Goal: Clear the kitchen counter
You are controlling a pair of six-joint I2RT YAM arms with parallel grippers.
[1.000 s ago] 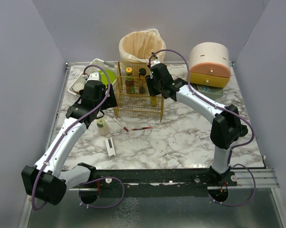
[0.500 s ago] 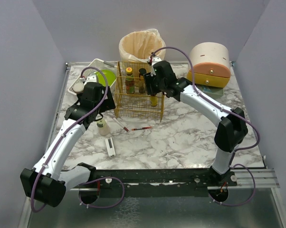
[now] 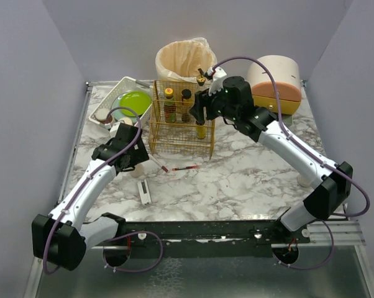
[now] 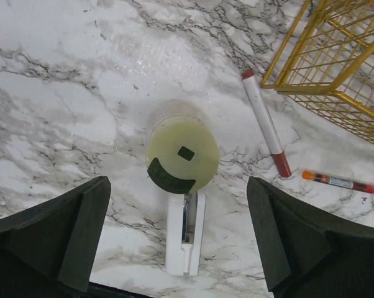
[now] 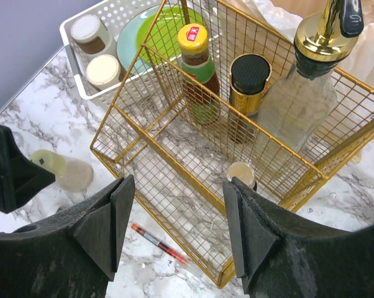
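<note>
L gripper [image 4: 177, 233] wide open over small jar [image 4: 182, 154], just left of gold rack [image 3: 181, 143] on marble counter [image 4: 63, 81]. Jar prob. light, rigid, slick: pinch its sides. R gripper [image 5: 174, 217] open above rack.

Kitchen counter [image 3: 249, 180] — one. Gold wire rack [image 3: 181, 144] — one, holding four containers: sauce bottle [image 5: 196, 68], black-capped jar [image 5: 248, 87], glass pourer bottle [image 5: 299, 93], cream-lidded jar [image 5: 241, 174]. One dish tray [image 3: 122, 82] with two plates [image 5: 165, 37] [image 5: 126, 46] and two white-lidded jars [image 5: 89, 31] [image 5: 104, 69]. Loose: one pale-green jar [image 4: 182, 155], two pens [image 4: 264, 124] [image 4: 342, 182], one white stapler-like tool [image 4: 186, 233]. One lined bin [image 3: 181, 59], one bread box [image 3: 274, 81].
</note>
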